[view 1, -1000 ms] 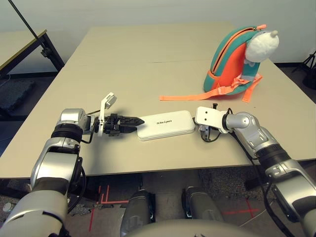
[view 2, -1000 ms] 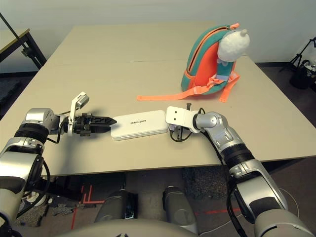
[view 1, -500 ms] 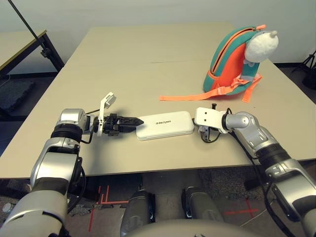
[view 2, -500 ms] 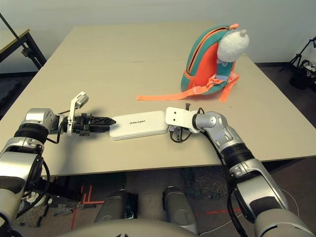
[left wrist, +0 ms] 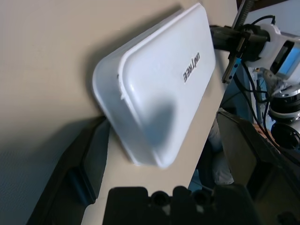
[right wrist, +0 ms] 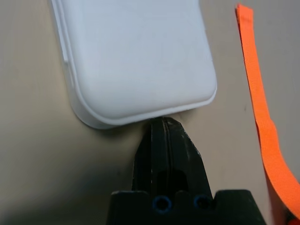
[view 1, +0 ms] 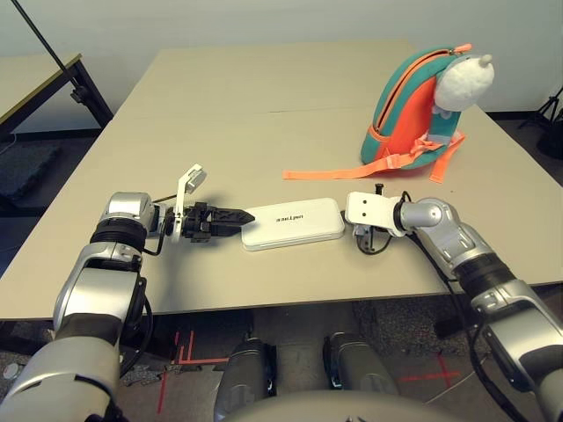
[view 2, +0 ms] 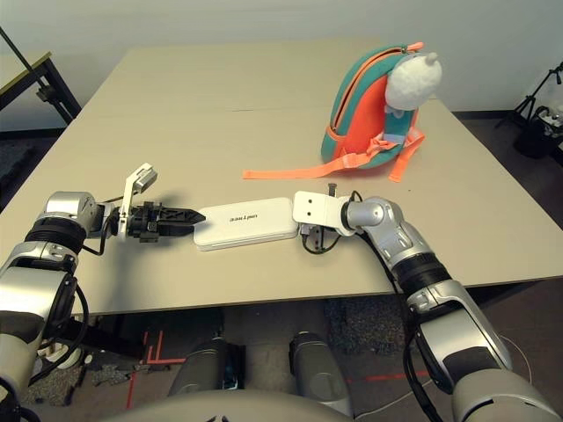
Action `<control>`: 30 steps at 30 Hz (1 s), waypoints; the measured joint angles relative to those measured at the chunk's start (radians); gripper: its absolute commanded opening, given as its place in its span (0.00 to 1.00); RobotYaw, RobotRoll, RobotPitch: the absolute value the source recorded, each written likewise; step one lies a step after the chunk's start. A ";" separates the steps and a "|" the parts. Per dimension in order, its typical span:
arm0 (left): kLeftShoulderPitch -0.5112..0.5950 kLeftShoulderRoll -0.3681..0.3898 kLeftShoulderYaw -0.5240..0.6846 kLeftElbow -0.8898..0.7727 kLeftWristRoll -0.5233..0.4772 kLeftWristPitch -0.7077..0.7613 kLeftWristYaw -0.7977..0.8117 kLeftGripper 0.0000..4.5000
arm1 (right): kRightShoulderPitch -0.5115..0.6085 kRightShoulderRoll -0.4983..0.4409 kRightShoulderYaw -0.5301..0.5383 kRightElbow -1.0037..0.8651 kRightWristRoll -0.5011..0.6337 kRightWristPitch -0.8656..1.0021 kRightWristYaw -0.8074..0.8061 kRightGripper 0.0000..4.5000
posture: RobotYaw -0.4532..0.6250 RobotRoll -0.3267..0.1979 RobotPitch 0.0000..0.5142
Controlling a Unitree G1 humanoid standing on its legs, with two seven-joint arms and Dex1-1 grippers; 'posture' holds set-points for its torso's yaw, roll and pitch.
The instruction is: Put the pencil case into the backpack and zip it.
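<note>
The white pencil case (view 1: 293,223) lies flat on the tan table (view 1: 220,114), near its front edge, between my two grippers. My left gripper (view 1: 234,214) is open, and the case's left end (left wrist: 159,93) sits at the tips of its spread fingers (left wrist: 79,164). My right gripper (right wrist: 161,123) is shut, its tips touching the case's right end (right wrist: 136,56). The teal and orange backpack (view 1: 400,110) stands upright at the back right with its white plush head (view 1: 464,81) on top. Its orange strap (view 1: 334,173) trails across the table toward the case.
The strap (right wrist: 258,103) lies just beyond my right gripper. A second table with a black leg (view 1: 84,88) stands off to the far left. Dark gear (view 1: 552,119) sits on the floor at the far right.
My right gripper and the pencil case have stayed put. The left arm and the backpack have stayed put.
</note>
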 measured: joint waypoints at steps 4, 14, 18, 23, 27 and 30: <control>-0.004 -0.009 -0.002 0.004 0.003 0.000 -0.007 1.00 | 0.000 0.006 0.012 0.000 -0.008 -0.027 -0.001 0.01 | 0.22 0.62 0.00; -0.004 -0.012 0.000 0.015 0.003 -0.005 -0.025 1.00 | -0.007 -0.007 0.011 0.029 -0.006 -0.063 -0.002 0.01 | 0.22 0.62 0.00; -0.004 -0.015 0.013 0.011 -0.003 -0.032 -0.044 1.00 | -0.007 -0.006 0.011 0.031 -0.006 -0.065 -0.003 0.01 | 0.22 0.62 0.00; -0.002 -0.015 0.034 -0.008 -0.003 -0.094 -0.061 1.00 | -0.007 -0.006 0.011 0.035 -0.006 -0.070 -0.004 0.01 | 0.22 0.62 0.00; 0.000 -0.019 0.044 -0.014 -0.001 -0.150 -0.055 0.86 | -0.007 -0.006 0.011 0.035 -0.006 -0.072 -0.004 0.00 | 0.22 0.62 0.00; 0.000 -0.021 0.044 -0.009 0.004 -0.180 -0.033 0.60 | -0.007 -0.006 0.011 0.036 -0.006 -0.072 -0.005 0.00 | 0.22 0.62 0.00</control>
